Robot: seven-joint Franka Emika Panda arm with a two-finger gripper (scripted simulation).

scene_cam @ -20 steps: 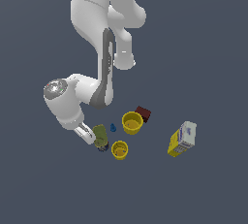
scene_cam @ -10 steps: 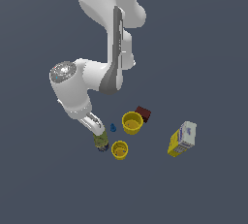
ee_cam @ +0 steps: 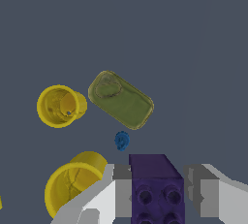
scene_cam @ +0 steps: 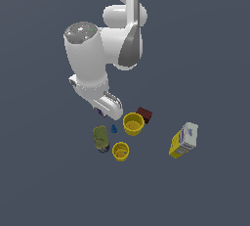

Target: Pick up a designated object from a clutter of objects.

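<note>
The exterior view looks down from high and well back, taking in arm and clutter. The wrist view looks straight down from close above — both share the olive-green can [scene_cam: 101,137] [ee_cam: 121,99] and the tiny blue piece [scene_cam: 114,128] [ee_cam: 121,140].

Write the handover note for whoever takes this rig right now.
Tool: shut on the purple block, fingers on both its sides.
Clutter: olive can, tiny blue piece, two yellow cups, dark red block and carton lie on the floor.
Done: block grasped; in the exterior view the tool sits above the clutter.
Left: raise it well clear and hold.
</note>
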